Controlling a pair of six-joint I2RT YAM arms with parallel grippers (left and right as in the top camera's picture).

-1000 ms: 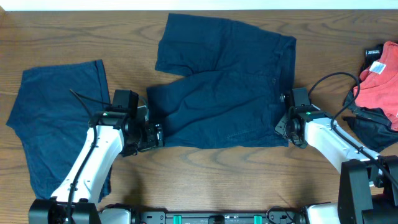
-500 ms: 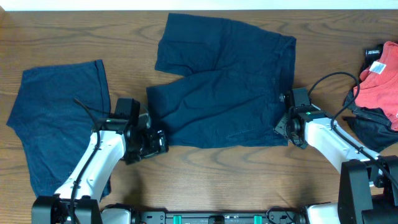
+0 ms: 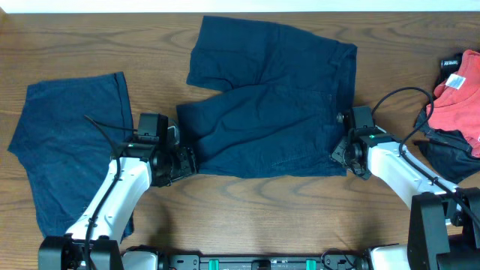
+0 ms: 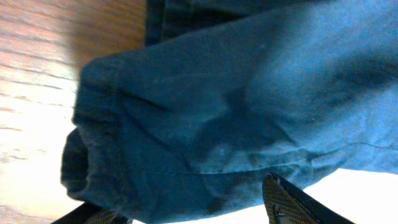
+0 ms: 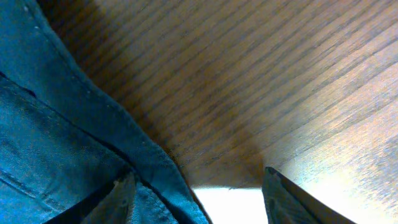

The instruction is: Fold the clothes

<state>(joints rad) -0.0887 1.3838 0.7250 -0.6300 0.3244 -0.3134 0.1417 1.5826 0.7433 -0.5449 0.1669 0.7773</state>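
Observation:
The clothes are two dark navy garments. A pair of shorts lies in the middle of the table, one leg folded across the other. A second navy piece lies flat at the left. My left gripper is at the lower-left hem corner of the shorts. In the left wrist view its jaws stand apart, with the bunched hem between them. My right gripper is at the right edge of the shorts. It is open, and the stitched edge runs in beside its left finger.
A red cloth with a white tag and a dark garment are piled at the right edge. A black cable loops above the right arm. The wooden table shows bare in front of the shorts.
My left gripper dipped toward the front edge and came back to the hem corner, its jaws narrower than before. The right arm and both garments have not moved.

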